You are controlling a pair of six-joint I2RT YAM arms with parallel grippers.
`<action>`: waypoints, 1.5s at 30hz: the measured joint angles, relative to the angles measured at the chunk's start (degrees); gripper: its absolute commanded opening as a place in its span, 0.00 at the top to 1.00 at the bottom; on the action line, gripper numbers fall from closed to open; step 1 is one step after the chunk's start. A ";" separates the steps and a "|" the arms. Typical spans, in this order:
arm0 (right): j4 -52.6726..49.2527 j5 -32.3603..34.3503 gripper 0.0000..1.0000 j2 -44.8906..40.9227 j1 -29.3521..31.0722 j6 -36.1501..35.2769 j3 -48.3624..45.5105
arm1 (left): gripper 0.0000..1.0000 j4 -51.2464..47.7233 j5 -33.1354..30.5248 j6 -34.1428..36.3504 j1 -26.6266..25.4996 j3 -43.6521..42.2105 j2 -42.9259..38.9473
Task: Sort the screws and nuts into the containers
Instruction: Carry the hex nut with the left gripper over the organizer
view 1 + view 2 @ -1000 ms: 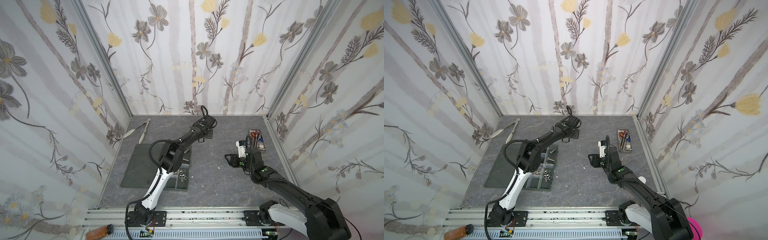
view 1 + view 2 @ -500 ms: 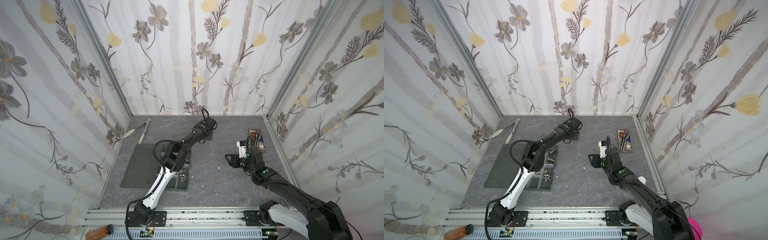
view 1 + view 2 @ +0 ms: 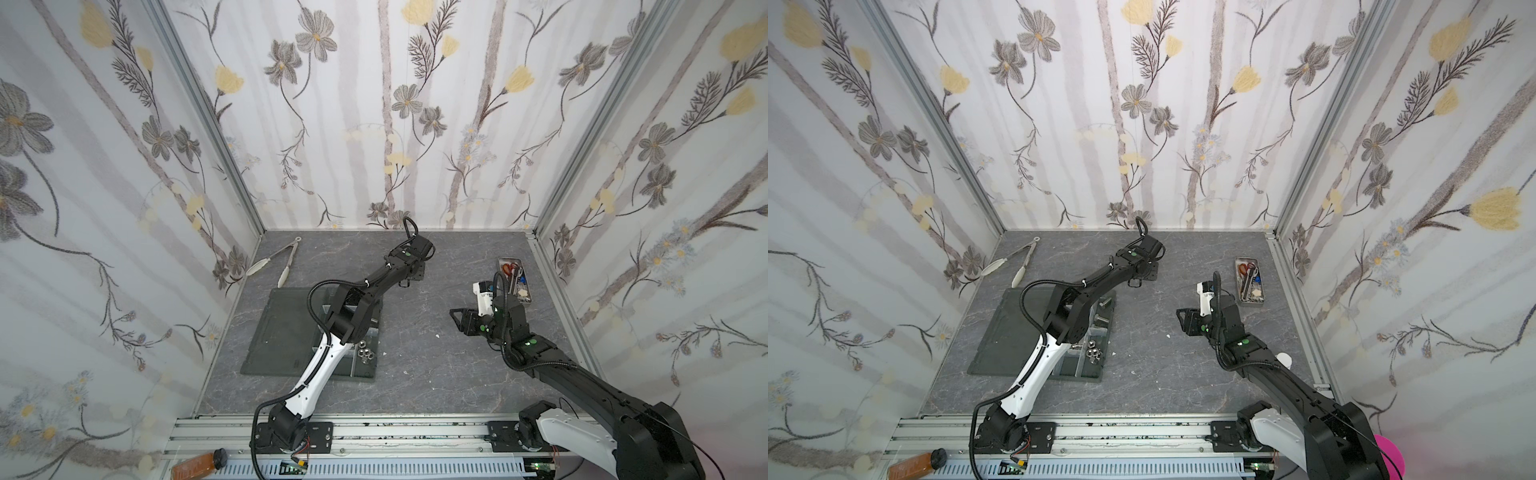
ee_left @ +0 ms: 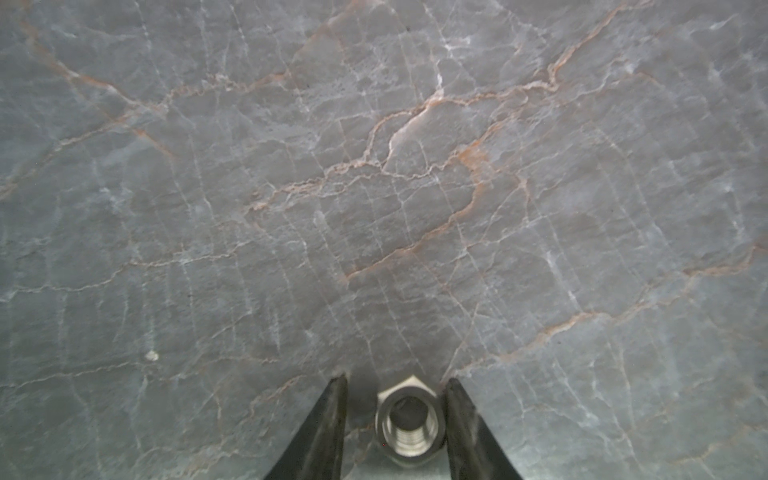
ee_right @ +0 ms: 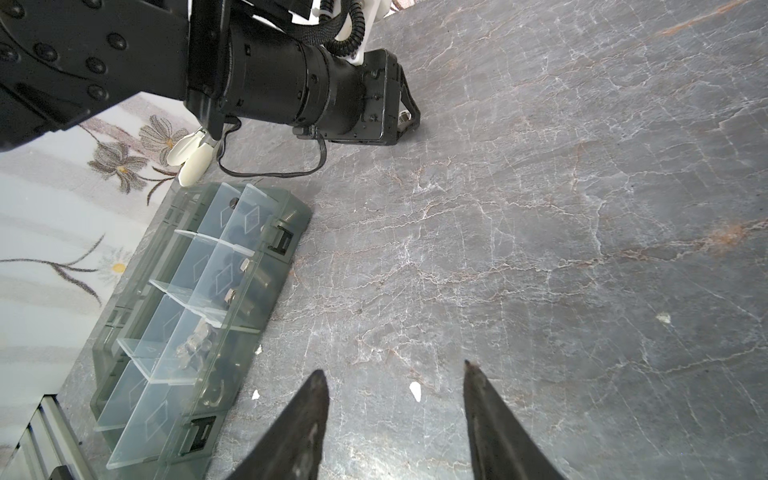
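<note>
Nut [image 4: 409, 419], silver hex, lying flat on the grey marbled table [image 4: 374, 166], far centre, beyond the organiser tray [image 3: 365, 375]. Left gripper [image 4: 397, 379] straddles it, jaws part-way apart: one finger [image 4: 461, 419] close against the nut, a gap at the other. Elbow [image 3: 353, 320] of that arm overhangs the tray, hiding most cells; silver nuts [image 3: 365, 354] show in a near cell. Right gripper [image 5: 394, 369] spread and empty, above table right of centre. Tongs [image 3: 286, 259] far left; scissors tray [image 3: 515, 276] far right.
</note>
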 measured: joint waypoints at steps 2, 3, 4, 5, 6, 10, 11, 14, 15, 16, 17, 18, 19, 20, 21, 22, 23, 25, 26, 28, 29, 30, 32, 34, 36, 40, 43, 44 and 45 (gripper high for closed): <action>-0.02 -0.02 0.46 -0.46 0.00 0.00 0.00 | 0.74 0.48 -0.11 0.00 0.02 0.00 0.07; -0.04 -0.02 0.46 -0.70 0.00 0.00 0.00 | 0.75 0.68 -0.13 -0.02 0.02 0.00 0.07; -0.17 -0.02 0.46 -0.94 0.00 0.00 0.00 | 0.76 0.85 0.02 0.00 0.00 0.00 0.07; -0.24 -0.02 0.46 -1.20 0.00 0.00 0.00 | 0.77 0.90 0.02 -0.02 0.00 0.00 0.07; -0.24 -0.02 0.46 -1.49 0.00 0.00 0.00 | 0.77 0.92 0.02 -0.02 0.00 0.00 0.07; -0.31 -0.11 0.46 -1.86 0.00 0.02 -0.11 | 0.80 1.01 0.13 -0.07 0.00 0.00 -0.04; -0.55 -0.37 0.46 -1.86 0.00 0.02 -0.13 | 0.80 1.03 0.31 -0.07 0.00 -0.20 -0.22; -1.03 -0.85 0.45 -1.86 0.00 0.04 -0.22 | 0.80 0.94 0.79 -0.17 0.00 -2.51 -1.99; -1.11 -0.87 0.45 -1.86 0.00 0.07 -0.22 | 0.80 1.22 0.85 -0.24 -0.02 -4.00 -3.13; -1.14 -0.92 0.46 -1.86 -0.02 0.09 -0.22 | 0.80 1.49 0.94 -0.24 -0.04 -5.77 -4.57; -1.16 -1.14 0.45 -1.86 -0.07 0.13 -0.22 | 0.80 1.75 0.96 -0.24 -0.04 -7.58 -6.14; -1.18 -1.33 0.45 -1.86 -0.07 0.50 -0.22 | 0.80 2.16 1.11 -0.24 -0.04 -9.66 -8.15; -1.20 -1.49 0.45 -1.84 -0.07 0.52 -0.22 | 0.80 2.69 1.16 -0.26 -0.04 -11.72 -10.34; -1.20 -1.68 0.44 -1.84 -0.07 0.52 -0.24 | 0.80 3.52 1.22 -0.26 -0.04 -13.84 -12.68; -1.11 -2.19 0.42 -1.77 -0.11 0.92 -0.24 | 0.80 4.20 1.31 -0.28 -0.04 -15.98 -15.32; -0.96 -2.56 0.41 -1.57 -0.11 1.11 -0.26 | 0.80 5.14 1.38 -0.31 -0.07 -18.23 -18.10; -0.74 -2.91 0.40 -1.22 -0.11 1.14 -0.33 | 0.80 6.27 1.38 -0.33 -0.07 -20.17 -20.33; -0.50 -4.17 0.39 -0.09 -0.11 1.75 -0.35 | 0.80 8.57 1.55 -0.48 -0.11 -24.98 -25.66; -0.31 -4.85 0.38 0.50 -0.09 2.01 -0.35 | 0.80 9.33 1.57 -0.50 -0.15 -26.95 -27.58; 0.52 -6.21 0.34 1.62 0.00 3.02 -0.46 | 0.80 11.02 1.57 -0.70 -0.22 -32.46 -32.41; 0.94 -6.88 0.31 1.92 0.02 3.17 -0.61 | 0.80 11.54 1.62 -0.70 -0.31 -34.80 -34.40; 1.46 -7.50 0.28 2.21 0.13 3.50 -0.85 | 0.80 11.85 1.60 -0.72 -0.42 -37.42 -36.68; 2.29 -8.50 0.20 2.49 0.17 4.28 -1.20 | 0.79 12.70 1.55 -0.79 -0.66 -42.64 -41.38; 3.15 -8.98 0.15 2.49 0.26 4.59 -1.40 | 0.79 13.97 1.53 -1.18 -0.72 -47.50 -45.66; 3.65 -9.60 0.11 2.49 0.31 5.07 -1.51 | 0.79 15.04 1.53 -1.84 -0.83 -52.89 -50.16; 4.46 -10.32 0.07 2.38 0.55 5.64 -1.90 | 0.79 16.20 1.11 -3.17 -1.09 -63.45 -58.75; 4.98 -10.51 0.05 2.25 0.55 6.08 -2.14 | 0.79 16.26 0.98 -4.07 -1.53 -70.31 -64.94; 5.05 -10.51 0.04 2.25 0.55 6.12 -2.14 | 0.79 16.17 0.90 -4.59 -1.60 -72.48 -66.99; 5.07 -10.51 0.03 2.25 0.57 6.43 -2.14 | 0.79 16.09 0.87 -4.98 -1.75 -74.25 -68.70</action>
